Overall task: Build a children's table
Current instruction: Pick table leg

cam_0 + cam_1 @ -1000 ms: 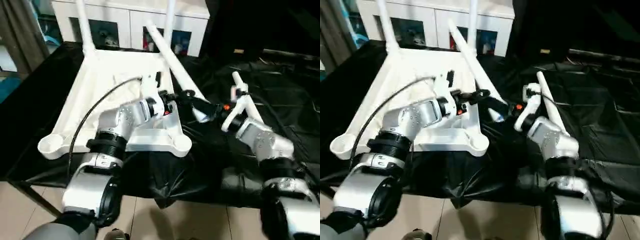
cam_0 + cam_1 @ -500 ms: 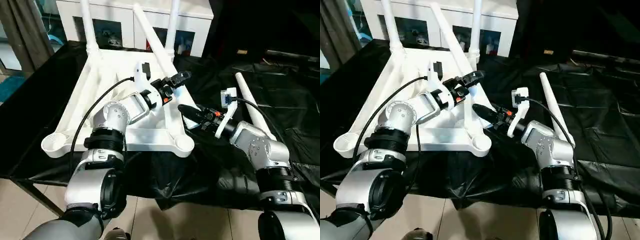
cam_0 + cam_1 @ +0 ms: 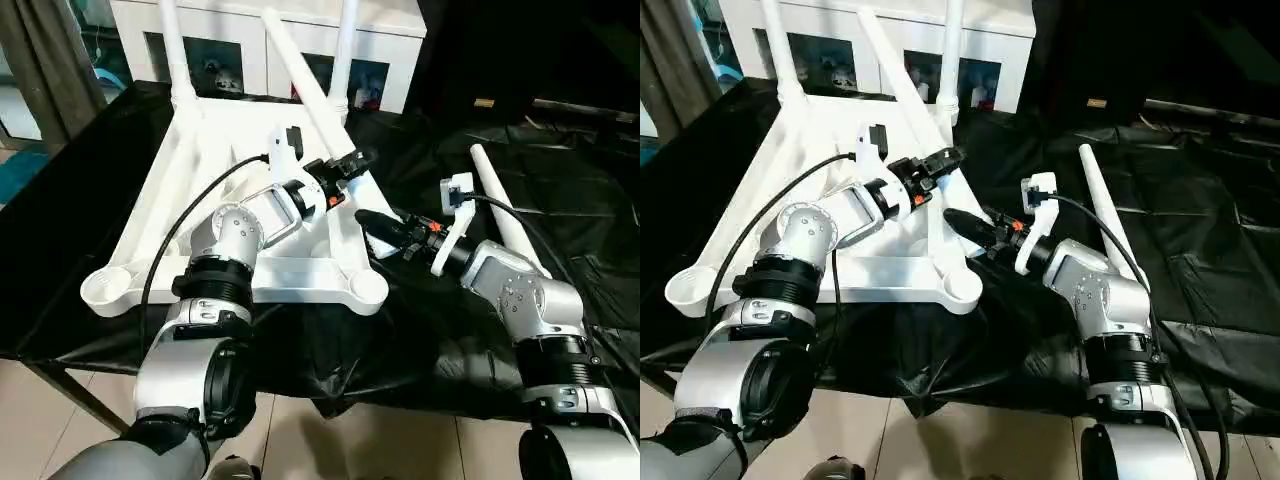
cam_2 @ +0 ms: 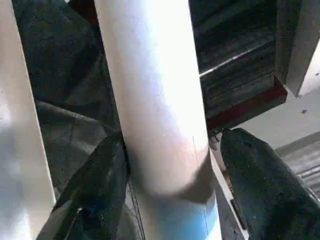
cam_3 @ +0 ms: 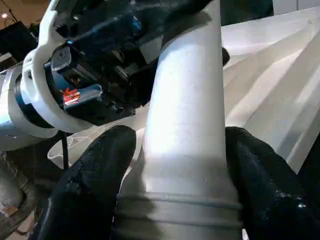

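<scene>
Tabletop point(image 3: 215, 175), white, lies ribbed side up on the black-draped bench point(image 3: 560, 180), sockets at its rounded near corners; two legs point(image 3: 172, 50) stand at its far corners, their tops cut off. Across it slants a third leg point(image 3: 300, 85), lower end showing just below the right gripper's fingers. The left gripper point(image 3: 345, 165) has its fingers point(image 4: 95, 185) spread either side of this tube, one touching. The right gripper point(image 3: 380, 228) straddles the leg's ringed base, pads point(image 5: 97, 170) against both sides; grip firmness unclear. Rightmost, a fourth leg point(image 3: 500, 210) lies loose on the cloth.
</scene>
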Tool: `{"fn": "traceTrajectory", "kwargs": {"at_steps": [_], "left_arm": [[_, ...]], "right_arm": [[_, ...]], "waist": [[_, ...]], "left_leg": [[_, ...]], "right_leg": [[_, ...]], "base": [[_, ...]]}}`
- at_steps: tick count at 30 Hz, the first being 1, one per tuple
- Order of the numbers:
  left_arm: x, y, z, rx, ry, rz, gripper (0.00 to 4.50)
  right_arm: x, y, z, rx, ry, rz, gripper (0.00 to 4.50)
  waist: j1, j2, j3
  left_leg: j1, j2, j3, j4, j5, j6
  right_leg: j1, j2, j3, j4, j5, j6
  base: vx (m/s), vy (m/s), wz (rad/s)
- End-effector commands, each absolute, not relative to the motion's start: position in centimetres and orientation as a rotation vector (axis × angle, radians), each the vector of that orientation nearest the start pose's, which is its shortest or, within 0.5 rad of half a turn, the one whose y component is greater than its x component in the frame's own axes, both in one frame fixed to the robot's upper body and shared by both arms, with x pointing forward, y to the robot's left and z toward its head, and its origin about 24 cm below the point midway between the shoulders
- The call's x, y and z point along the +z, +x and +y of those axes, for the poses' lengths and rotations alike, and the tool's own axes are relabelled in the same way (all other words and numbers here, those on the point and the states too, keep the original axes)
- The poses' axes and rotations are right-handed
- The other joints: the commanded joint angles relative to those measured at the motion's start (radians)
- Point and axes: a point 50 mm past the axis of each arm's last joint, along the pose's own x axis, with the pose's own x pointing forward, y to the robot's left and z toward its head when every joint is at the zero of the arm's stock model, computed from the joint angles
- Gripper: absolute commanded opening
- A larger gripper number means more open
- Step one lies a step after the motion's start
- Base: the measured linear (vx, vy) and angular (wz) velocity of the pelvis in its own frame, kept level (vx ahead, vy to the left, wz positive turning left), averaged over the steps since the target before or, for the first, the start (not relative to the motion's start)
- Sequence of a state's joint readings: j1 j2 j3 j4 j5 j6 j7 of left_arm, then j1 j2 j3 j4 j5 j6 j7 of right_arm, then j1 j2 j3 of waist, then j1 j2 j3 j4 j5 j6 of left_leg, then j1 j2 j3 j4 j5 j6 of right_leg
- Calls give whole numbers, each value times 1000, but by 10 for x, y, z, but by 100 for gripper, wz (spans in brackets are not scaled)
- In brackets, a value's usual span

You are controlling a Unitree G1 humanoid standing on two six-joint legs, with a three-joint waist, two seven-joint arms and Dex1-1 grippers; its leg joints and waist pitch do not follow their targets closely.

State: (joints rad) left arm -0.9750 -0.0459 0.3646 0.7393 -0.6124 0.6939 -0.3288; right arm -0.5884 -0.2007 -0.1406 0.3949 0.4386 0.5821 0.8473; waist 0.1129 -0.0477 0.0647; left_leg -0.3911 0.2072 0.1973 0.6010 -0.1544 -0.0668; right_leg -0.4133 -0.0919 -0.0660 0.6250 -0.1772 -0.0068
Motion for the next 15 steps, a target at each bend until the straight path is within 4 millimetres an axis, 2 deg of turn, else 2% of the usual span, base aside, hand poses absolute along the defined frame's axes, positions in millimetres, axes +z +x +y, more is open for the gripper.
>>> {"fn": "traceTrajectory", "kwargs": {"at_steps": [1,5,6,7,11,13,15], "left_arm": [[149,383,55,-691,-806,349,263],[150,383,54,-707,-799,329,229],[151,383,54,-710,-796,324,217],[151,383,54,-712,-793,319,211],[155,385,57,-707,-760,282,202],[158,386,59,-714,-710,258,197],[161,386,61,-724,-677,245,197]], "right_arm": [[99,335,-139,897,399,237,270],[100,334,-139,906,380,228,270],[100,334,-139,911,382,226,326],[101,334,-140,916,398,226,340],[106,334,-140,940,406,222,359],[110,339,-147,893,393,206,385],[118,345,-156,845,451,181,385]], "waist": [[1,-1,-81],[0,-1,-81],[1,0,-81],[0,-1,-80],[1,0,-81],[2,0,-81],[1,-1,-81]], "left_leg": [[23,18,-13,-67,-183,26],[22,18,-13,-67,-180,27],[23,20,-13,-68,-180,26],[22,19,-13,-67,-180,29],[21,19,-13,-68,-176,32],[23,19,-13,-68,-176,30],[23,19,-13,-68,-173,27]], "right_leg": [[60,-49,36,-76,-130,-200],[61,-49,36,-76,-121,-203],[61,-50,35,-75,-123,-205],[60,-49,36,-75,-118,-206],[61,-49,36,-76,-114,-204],[61,-49,36,-76,-119,-199],[62,-49,36,-75,-117,-201]], "base": [[0,0,0],[0,0,0],[0,0,0],[0,0,0],[0,0,0],[0,0,0],[0,0,0]]}}
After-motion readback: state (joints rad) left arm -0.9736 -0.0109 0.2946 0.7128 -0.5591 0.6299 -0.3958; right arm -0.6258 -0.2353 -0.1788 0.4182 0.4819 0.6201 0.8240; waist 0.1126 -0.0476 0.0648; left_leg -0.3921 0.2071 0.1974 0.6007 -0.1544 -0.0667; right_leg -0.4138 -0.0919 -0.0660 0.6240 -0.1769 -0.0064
